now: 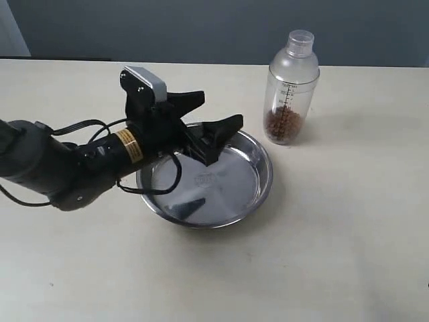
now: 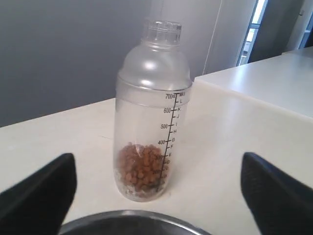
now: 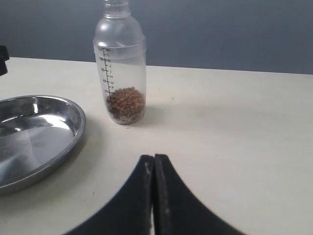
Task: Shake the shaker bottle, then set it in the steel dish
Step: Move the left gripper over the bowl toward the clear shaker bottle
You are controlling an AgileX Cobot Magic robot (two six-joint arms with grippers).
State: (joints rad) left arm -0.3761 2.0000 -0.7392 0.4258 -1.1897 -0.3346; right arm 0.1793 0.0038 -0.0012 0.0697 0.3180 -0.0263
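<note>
Frosted clear plastic, the shaker bottle [image 1: 293,87] stood upright on the pale surface [image 1: 335,235], to the right of and beyond the steel dish [image 1: 263,191], just beside its rim but apart from it. Brown granules [image 1: 283,124] filled only its lowest part, well below the top of the black scale [image 1: 288,100] printed up its side. The small round cap [image 1: 301,37] sat on the domed top.

The dish lay flat near the middle of the surface, and its shiny bottom mirrored the dark arm above it. The left end effector [image 1: 222,107] hung over the far left part of the dish with its jaws spread wide and nothing between them. Its tips were aimed to the right at the bottle and stopped short of it. In the left wrist view the bottle stood between the two black fingers [image 2: 41,191], touched by neither.

The right end effector [image 3: 154,164] had its fingers pressed flat together, holding nothing, above bare surface to the right of the dish, with the bottle well apart on its far side
</note>
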